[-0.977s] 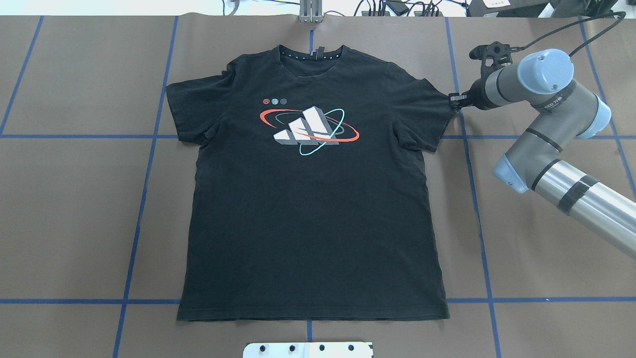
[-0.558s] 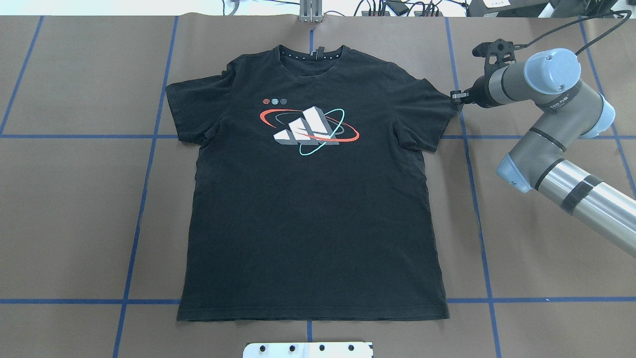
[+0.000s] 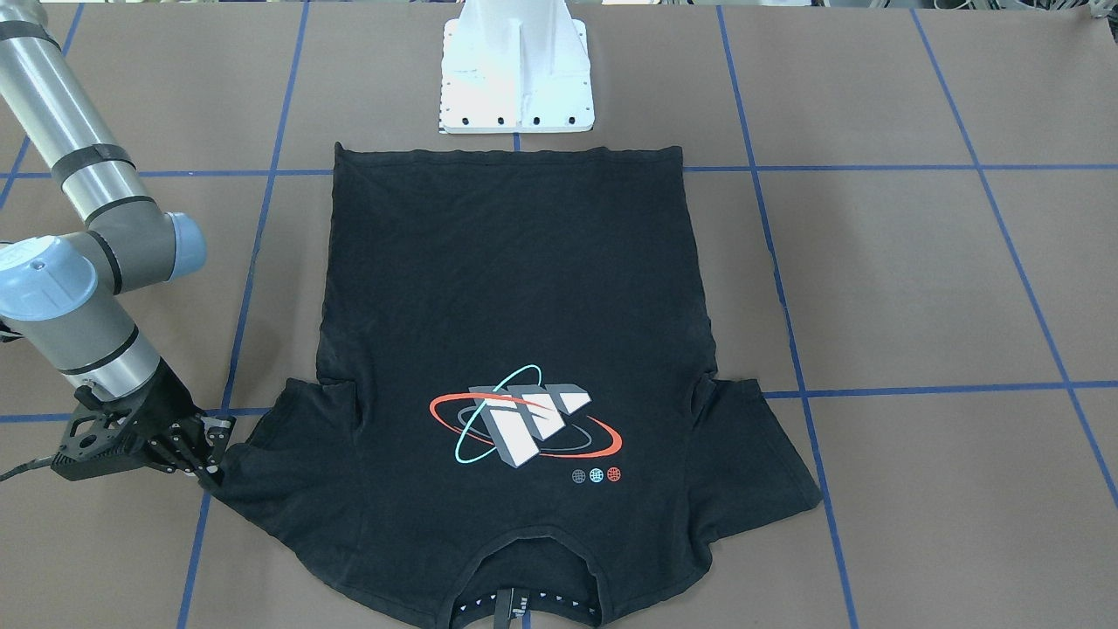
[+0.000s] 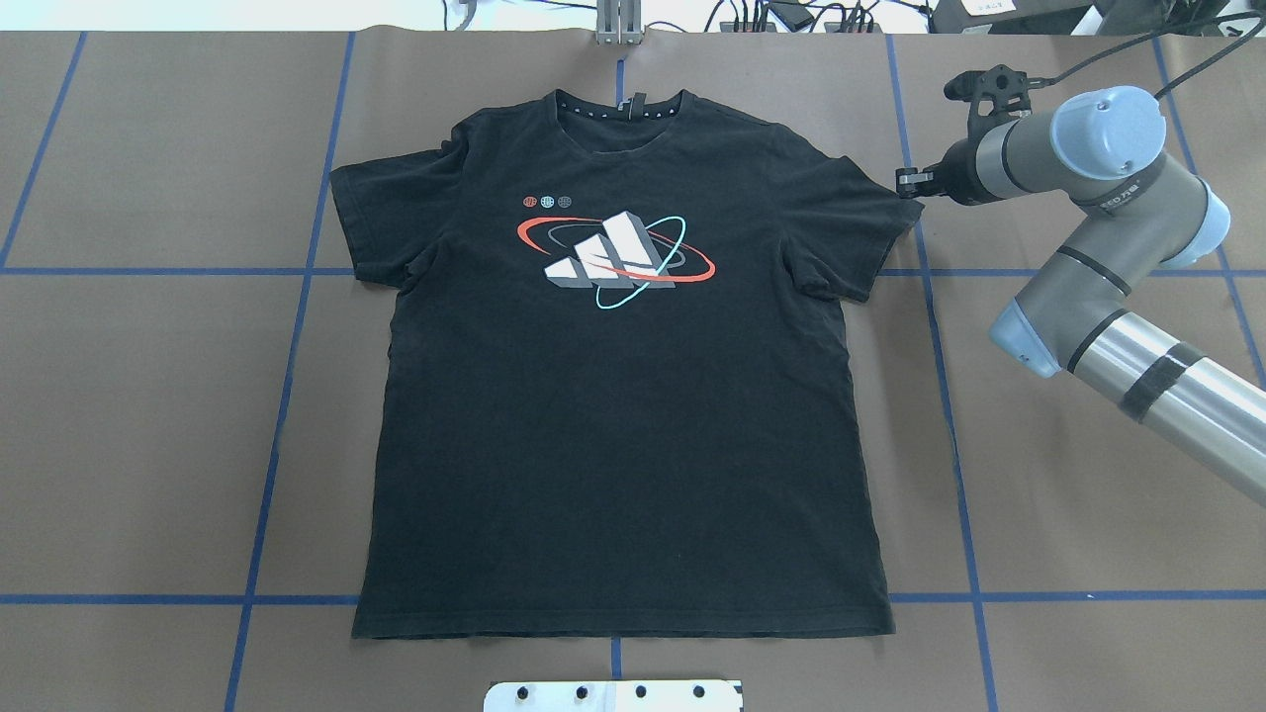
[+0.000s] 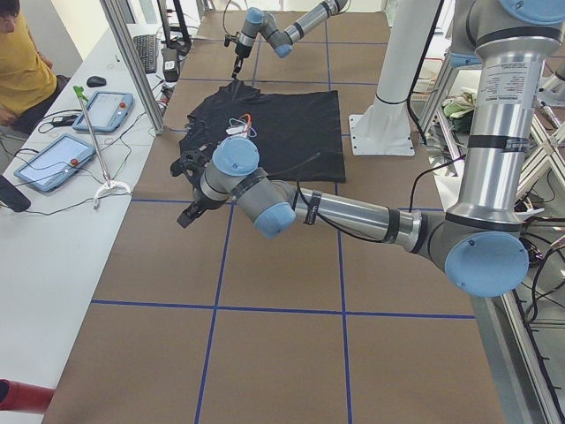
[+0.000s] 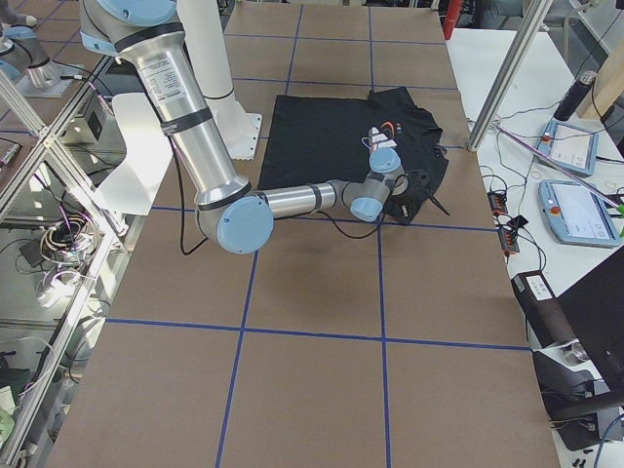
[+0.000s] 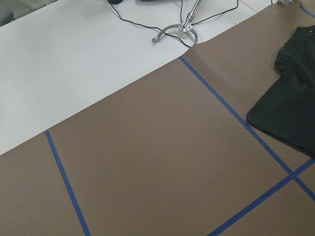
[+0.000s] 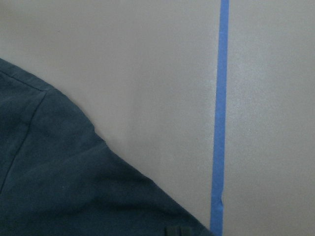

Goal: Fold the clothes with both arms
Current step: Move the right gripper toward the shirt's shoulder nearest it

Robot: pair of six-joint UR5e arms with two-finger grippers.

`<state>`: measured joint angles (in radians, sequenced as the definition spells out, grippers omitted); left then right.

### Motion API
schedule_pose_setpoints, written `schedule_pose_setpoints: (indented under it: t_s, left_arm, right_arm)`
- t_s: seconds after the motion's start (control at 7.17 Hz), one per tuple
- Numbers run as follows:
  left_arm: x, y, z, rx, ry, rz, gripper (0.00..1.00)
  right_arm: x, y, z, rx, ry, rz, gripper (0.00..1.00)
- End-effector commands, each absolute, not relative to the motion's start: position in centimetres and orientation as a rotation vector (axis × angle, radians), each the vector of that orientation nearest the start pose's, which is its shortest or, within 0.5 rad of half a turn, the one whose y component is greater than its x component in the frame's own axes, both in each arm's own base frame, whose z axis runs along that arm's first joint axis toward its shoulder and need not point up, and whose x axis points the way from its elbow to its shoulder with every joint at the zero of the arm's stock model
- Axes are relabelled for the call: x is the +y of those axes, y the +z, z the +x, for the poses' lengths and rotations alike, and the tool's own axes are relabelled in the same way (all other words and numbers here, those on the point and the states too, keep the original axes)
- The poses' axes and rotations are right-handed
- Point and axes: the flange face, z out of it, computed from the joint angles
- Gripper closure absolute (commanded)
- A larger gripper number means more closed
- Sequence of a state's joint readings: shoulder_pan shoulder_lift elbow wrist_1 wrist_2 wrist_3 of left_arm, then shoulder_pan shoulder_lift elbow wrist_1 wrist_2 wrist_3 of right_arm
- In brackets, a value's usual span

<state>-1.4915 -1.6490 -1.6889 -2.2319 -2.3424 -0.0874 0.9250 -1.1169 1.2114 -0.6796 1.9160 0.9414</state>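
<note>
Hem toward the robot and collar far out, the black T-shirt lies flat on the tabletop, its sleeve just inward of the nearer right hand; the right hand is shut, the left hand hanging well apart, whether open or shut unclear.

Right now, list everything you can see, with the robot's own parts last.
T-shirt: one, black with white, red and cyan print, flat, print up, mid-table.
Table: one, brown with blue tape grid.
Pedestal: one, white, at the shirt's hem.
Tablets: two, grey, on the white side desk.
Person: one, yellow shirt, beside that desk.
Arms: two, silver-grey, light-blue caps; right arm, left arm.
Pincers: two, black; right pincer at a sleeve tip, left pincer well away from the shirt; right shut; whether left is open or shut unclear.
</note>
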Motion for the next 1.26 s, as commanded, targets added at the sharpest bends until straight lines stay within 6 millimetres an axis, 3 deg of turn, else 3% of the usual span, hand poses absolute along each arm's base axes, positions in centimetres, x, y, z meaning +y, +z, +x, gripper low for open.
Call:
schedule_pose_setpoints:
  t_s: [0.0, 0.28, 0.56, 0.84, 1.12]
  left_arm:
    - [-54.0, 48.1, -2.2, 0.787, 0.322, 0.751, 0.0]
    - [-54.0, 48.2, -2.2, 0.787, 0.322, 0.749, 0.0]
    - [-54.0, 48.2, -2.1, 0.788, 0.323, 0.749, 0.0]
    - [-54.0, 48.2, -2.1, 0.788, 0.323, 0.749, 0.0]
    - [-54.0, 48.2, -2.1, 0.788, 0.324, 0.749, 0.0]
  right_arm:
    - [-62.7, 47.8, -34.6, -0.941, 0.094, 0.441, 0.4]
    - [-62.7, 50.9, -34.7, -0.949, 0.091, 0.447, 0.4]
    - [-62.7, 51.5, -34.8, -0.944, 0.092, 0.442, 0.43]
    - [-62.8, 51.6, -34.8, -0.942, 0.093, 0.44, 0.52]
    - [-62.8, 51.8, -34.9, -0.939, 0.093, 0.438, 0.53]
